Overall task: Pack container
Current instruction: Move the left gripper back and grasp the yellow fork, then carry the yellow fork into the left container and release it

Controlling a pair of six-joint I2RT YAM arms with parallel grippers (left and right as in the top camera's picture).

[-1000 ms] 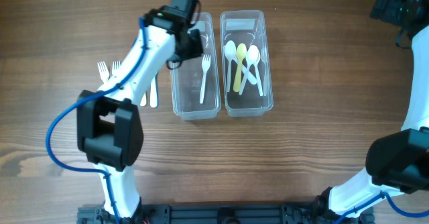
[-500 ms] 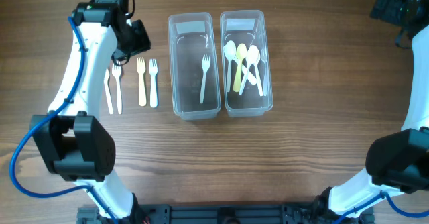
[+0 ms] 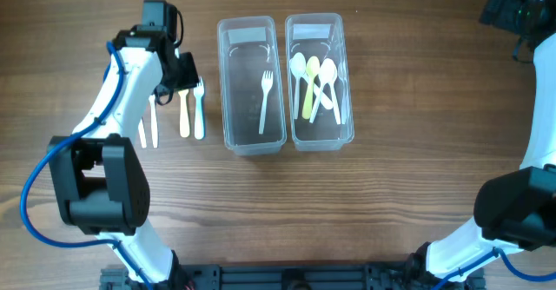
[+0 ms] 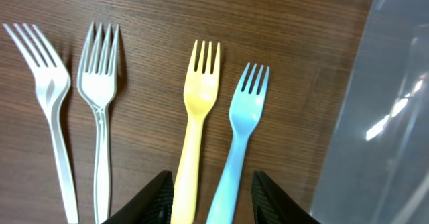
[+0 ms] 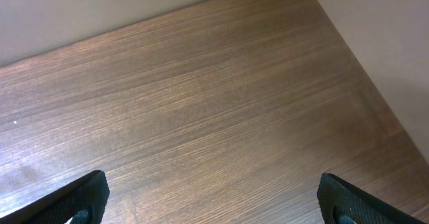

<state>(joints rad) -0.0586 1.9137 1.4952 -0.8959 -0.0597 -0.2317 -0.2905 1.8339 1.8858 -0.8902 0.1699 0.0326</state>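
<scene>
left hand [image 4: 213,200] apart, low over table [image 4: 301,56] | yellow fork [image 4: 194,130] and blue fork [image 4: 242,123] handles both bracketed | one handle, blue advised, to be centred before closing | container [image 3: 239,116] just right | right hand [image 5: 218,200] apart, well away

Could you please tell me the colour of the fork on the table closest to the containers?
Light blue; the fork shows best in the left wrist view.

Clear plastic containers: 2, namely left container [image 3: 224,82] and right container [image 3: 349,82].
Forks: 5, namely outer white fork [image 4: 53,110], inner white fork [image 4: 99,96], yellow fork [image 4: 196,110], blue fork [image 4: 242,123] and boxed white fork [image 3: 264,99].
Spoons: more than 3, among them first white spoon [image 3: 298,64], yellow spoon [image 3: 312,73] and second white spoon [image 3: 327,69].
</scene>
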